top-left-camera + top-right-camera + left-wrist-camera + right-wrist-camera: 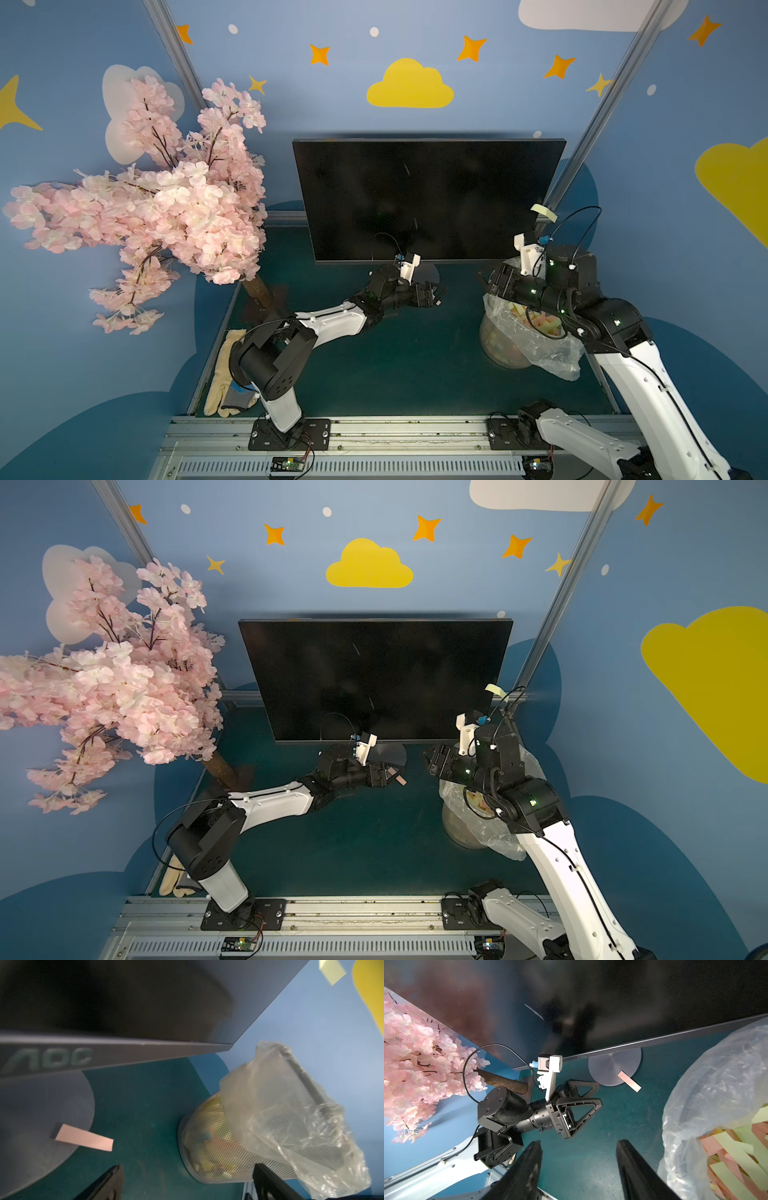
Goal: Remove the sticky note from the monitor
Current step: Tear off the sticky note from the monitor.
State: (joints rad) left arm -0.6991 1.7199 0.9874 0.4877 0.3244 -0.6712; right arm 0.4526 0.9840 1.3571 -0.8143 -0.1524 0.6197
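Observation:
The monitor [415, 199] [365, 679] stands at the back with a dark screen. A pink sticky note [84, 1139] [629, 1084] lies flat, half on the round grey stand base [41, 1105] and half over the table. A pale yellow sticky note [543, 212] [332, 970] sticks out beside the monitor's right edge; what it hangs on I cannot tell. My left gripper [434, 291] [187, 1184] is open and low in front of the base, with the pink note just beyond its fingertips. My right gripper [492, 282] [579, 1159] is open and empty by the bin's rim.
A mesh bin [511, 332] [207, 1147] lined with a clear plastic bag [716, 1084] holds several coloured notes at the right. A pink blossom tree [166, 208] fills the left side. Cloth gloves [226, 374] lie at the table's front left edge.

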